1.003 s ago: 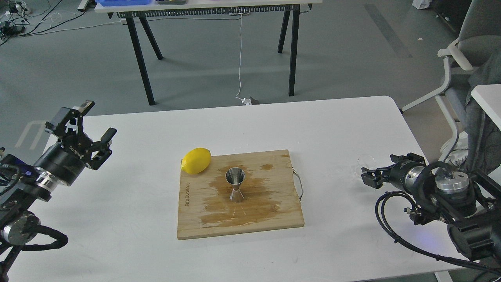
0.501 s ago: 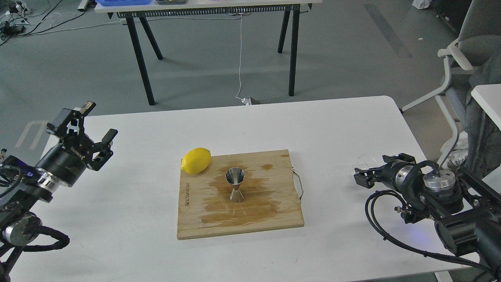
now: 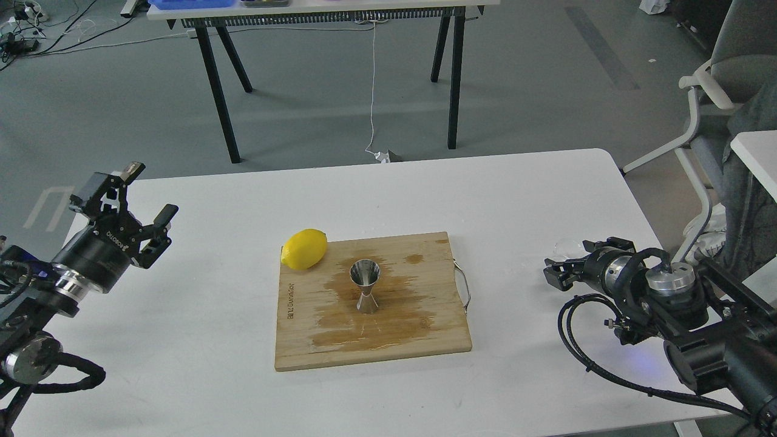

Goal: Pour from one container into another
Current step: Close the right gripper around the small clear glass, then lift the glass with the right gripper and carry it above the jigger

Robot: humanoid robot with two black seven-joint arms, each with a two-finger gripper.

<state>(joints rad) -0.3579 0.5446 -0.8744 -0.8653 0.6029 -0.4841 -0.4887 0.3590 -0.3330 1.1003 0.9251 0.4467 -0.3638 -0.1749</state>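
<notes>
The steel jigger (image 3: 365,285) stands upright in the middle of the wet wooden cutting board (image 3: 425,340). The small clear glass cup (image 3: 567,247) sits on the white table at the right, just beyond my right gripper (image 3: 561,270) and partly hidden by it. That gripper is dark and nearly end-on, so its fingers cannot be told apart, and whether it touches the cup is unclear. Over the table's left edge, my left gripper (image 3: 149,192) is open and holds nothing, far from both containers.
A yellow lemon (image 3: 304,248) rests against the board's far left corner. The board has a wire handle (image 3: 464,291) on its right side. A black-legged table (image 3: 224,91) stands behind, and an office chair (image 3: 722,91) at the far right.
My right arm has moved left along the table, bringing its gripper up beside the glass cup. The left arm drifted slightly left and stays open. Jigger, lemon and board have not moved.
</notes>
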